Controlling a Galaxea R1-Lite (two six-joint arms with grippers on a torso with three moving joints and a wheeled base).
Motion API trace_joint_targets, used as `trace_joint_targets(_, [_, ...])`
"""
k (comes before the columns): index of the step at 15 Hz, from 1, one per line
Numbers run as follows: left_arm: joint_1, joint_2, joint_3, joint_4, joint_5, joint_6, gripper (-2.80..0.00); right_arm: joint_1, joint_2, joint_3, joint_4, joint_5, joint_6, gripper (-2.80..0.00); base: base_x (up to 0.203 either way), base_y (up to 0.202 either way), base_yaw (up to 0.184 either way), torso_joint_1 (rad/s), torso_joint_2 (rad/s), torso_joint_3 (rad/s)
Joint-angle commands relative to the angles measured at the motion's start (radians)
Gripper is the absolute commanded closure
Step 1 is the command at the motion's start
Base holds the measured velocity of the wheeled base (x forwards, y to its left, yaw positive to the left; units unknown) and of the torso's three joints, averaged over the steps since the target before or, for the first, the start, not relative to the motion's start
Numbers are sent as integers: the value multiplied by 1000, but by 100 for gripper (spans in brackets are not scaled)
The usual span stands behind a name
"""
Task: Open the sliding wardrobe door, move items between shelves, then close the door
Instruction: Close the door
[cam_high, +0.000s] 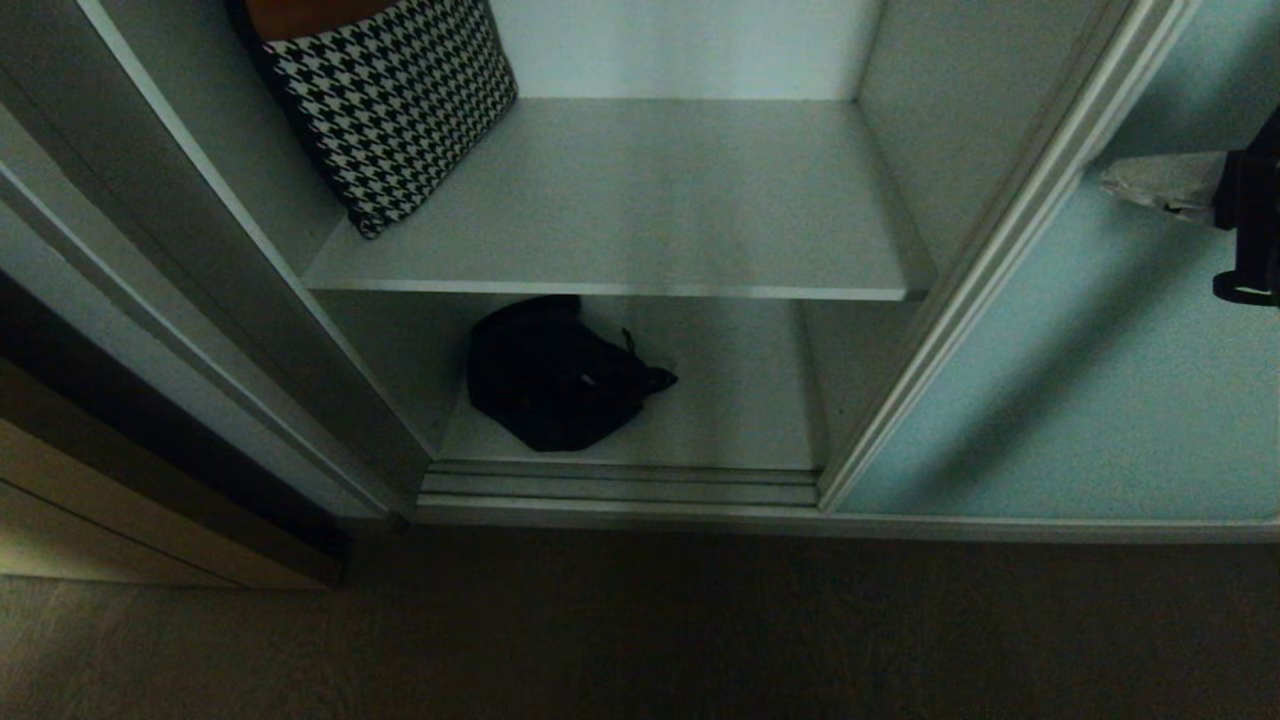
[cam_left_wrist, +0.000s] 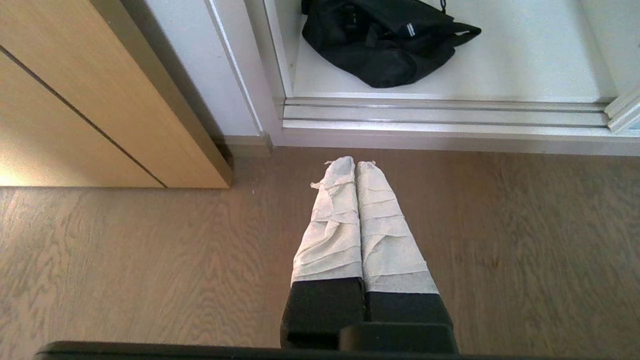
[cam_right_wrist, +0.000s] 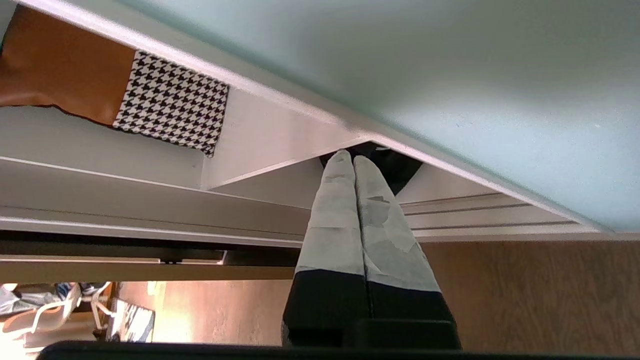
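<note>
The right gripper (cam_high: 1110, 180), clenched empty beside the door (cam_high: 1080, 400), risked striking the upper shelf (cam_high: 620, 290) when reaching for the bag (cam_high: 550, 375).

My left gripper (cam_left_wrist: 356, 165): two long tapered fingers (cam_left_wrist: 330, 235) wrapped in wrinkled white tape, black bases. My right gripper (cam_right_wrist: 347, 159): same build, its tape greyer and patchy.

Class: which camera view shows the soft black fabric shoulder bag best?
The left wrist view: the soft black fabric shoulder bag is well lit, label and strap visible. The head view shows a dark shape; the right wrist view only a sliver.
</note>
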Motion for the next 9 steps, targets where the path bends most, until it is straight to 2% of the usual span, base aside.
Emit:
trace_joint_targets(1, [0,1,0,0,0,0,0,2,38,3,-39,-1,4,0,0,0,0,0,0,0])
trace_joint_targets(9, [0,1,0,0,0,0,0,-22,8,102,-172,0,-26,0,0,0,0,0,0,0])
